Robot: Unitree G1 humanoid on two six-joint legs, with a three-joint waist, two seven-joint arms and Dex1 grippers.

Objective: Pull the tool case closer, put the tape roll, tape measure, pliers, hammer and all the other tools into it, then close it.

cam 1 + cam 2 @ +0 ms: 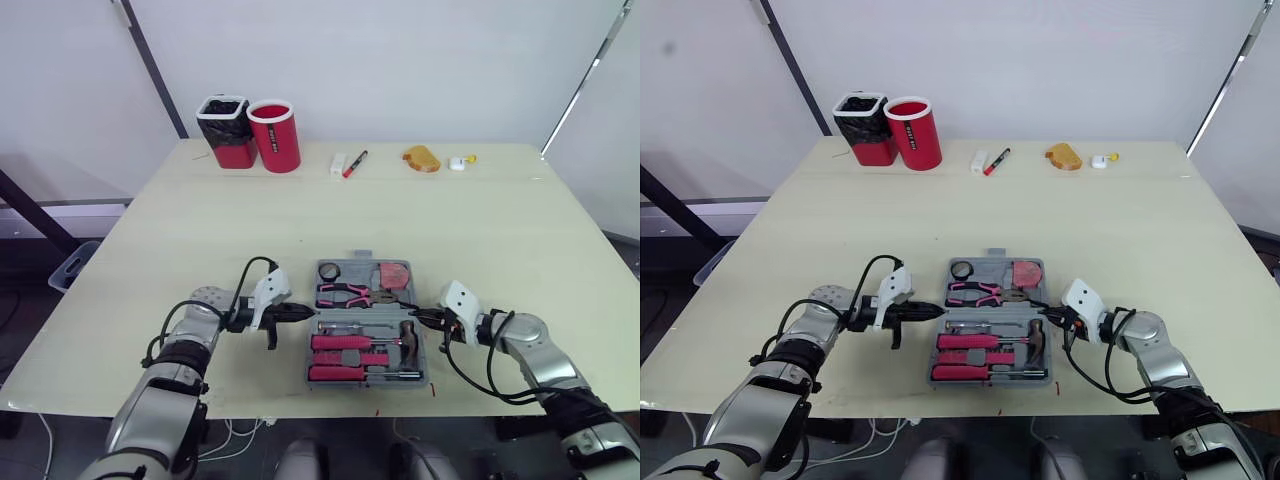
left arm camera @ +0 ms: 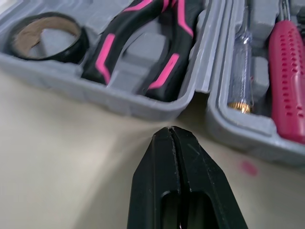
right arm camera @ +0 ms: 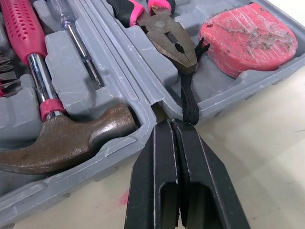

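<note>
The grey tool case lies open near the table's front edge. Its far half holds the black tape roll, pink-handled pliers and red tape measure. In the near half lie pink screwdrivers and the hammer. My left gripper is shut, its tip just short of the case's left side at the hinge line, beside the pliers. My right gripper is shut too, its tip against the right side at the hinge, between the hammer head and the tape measure's black strap.
At the table's far edge stand a black-lined bin and a red cup. To their right lie a white block, a red marker, an orange object and a small white piece.
</note>
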